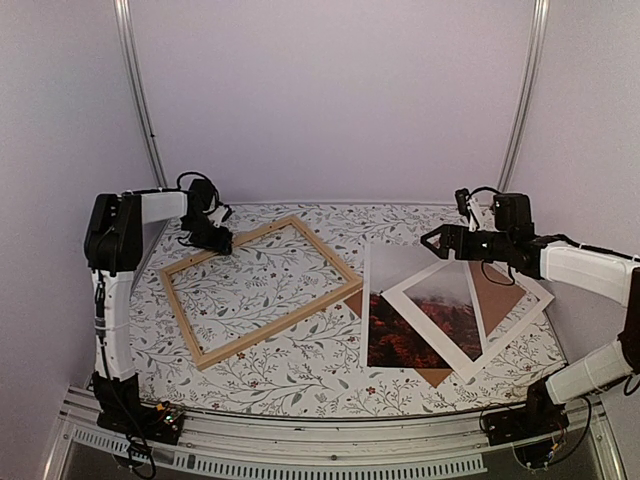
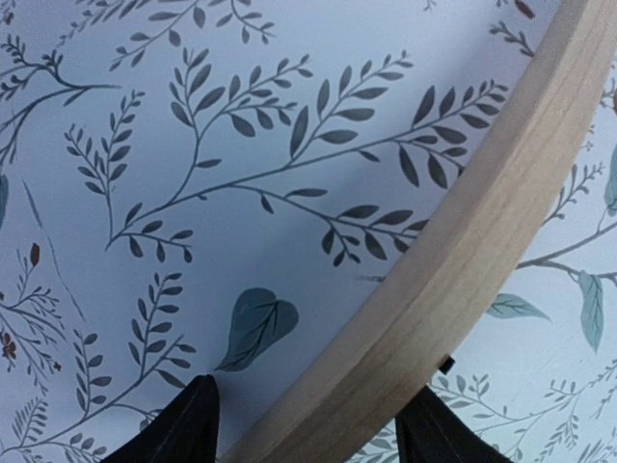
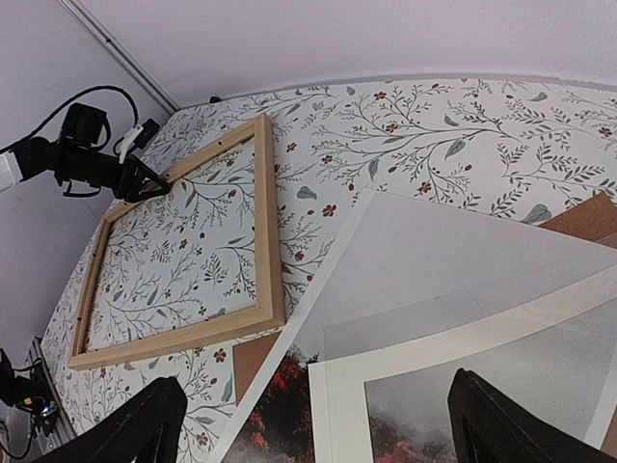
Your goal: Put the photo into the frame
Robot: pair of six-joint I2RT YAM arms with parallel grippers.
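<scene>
The frame (image 1: 280,325), of thin light wood strips, lies flat and turned at an angle on the left half of the table. My left gripper (image 1: 222,245) is down at its far-left strip. In the left wrist view the gripper (image 2: 313,424) straddles that strip of the frame (image 2: 482,222), open, with a little gap at the left finger (image 2: 183,429). The photo (image 1: 395,325), red foliage near and misty grey far, lies flat at the right, partly under a white mat. My right gripper (image 1: 435,243) hovers open above the photo's far edge, holding nothing. The right wrist view shows the gripper (image 3: 318,434), the photo (image 3: 453,251) and the frame (image 3: 270,241).
A white cardboard mat (image 1: 470,345) lies tilted over the photo's right part, and a brown backing board (image 1: 500,290) lies under both. A floral cloth (image 1: 300,385) covers the table. A metal rail (image 1: 330,440) runs along the near edge, and light walls enclose the back and sides.
</scene>
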